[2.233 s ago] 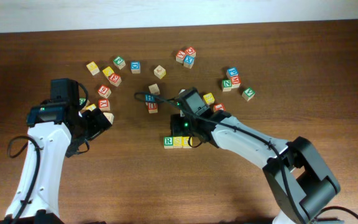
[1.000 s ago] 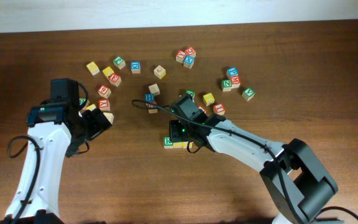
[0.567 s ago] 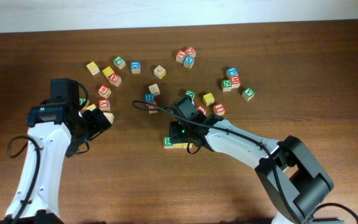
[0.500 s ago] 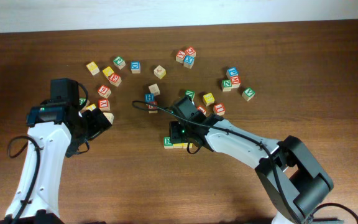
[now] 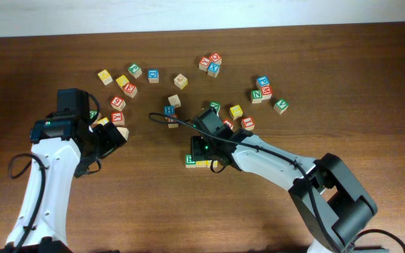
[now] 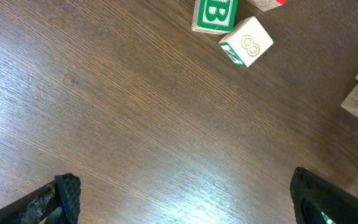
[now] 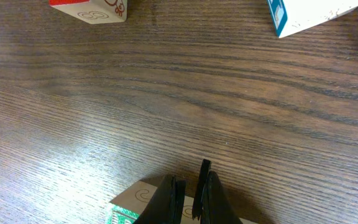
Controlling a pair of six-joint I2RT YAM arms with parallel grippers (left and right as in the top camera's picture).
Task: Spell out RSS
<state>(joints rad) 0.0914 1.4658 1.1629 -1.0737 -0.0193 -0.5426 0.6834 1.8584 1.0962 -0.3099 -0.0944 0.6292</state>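
The green-bordered R cube (image 5: 190, 160) sits on the table in front of centre. A yellow cube (image 5: 204, 164) touches its right side; its letter and the other S cube are hidden under my right gripper (image 5: 204, 150). In the right wrist view, the right gripper (image 7: 190, 196) has its fingers nearly together with nothing between them. The tips rest at the pale back side of the cube row (image 7: 124, 210). My left gripper (image 5: 115, 136) is wide open and empty over bare wood at the left (image 6: 188, 199).
Loose letter cubes lie scattered at the back left (image 5: 121, 91), centre (image 5: 169, 111), back (image 5: 211, 63) and right (image 5: 264, 90). A green B cube (image 6: 215, 14) and a green-and-white cube (image 6: 246, 42) lie ahead of the left gripper. A red cube (image 7: 92, 7) and a blue cube (image 7: 309, 12) lie ahead of the right gripper.
My right gripper has moved down at the row of cubes and now covers the two yellow S cubes that showed earlier. The left arm has not moved.
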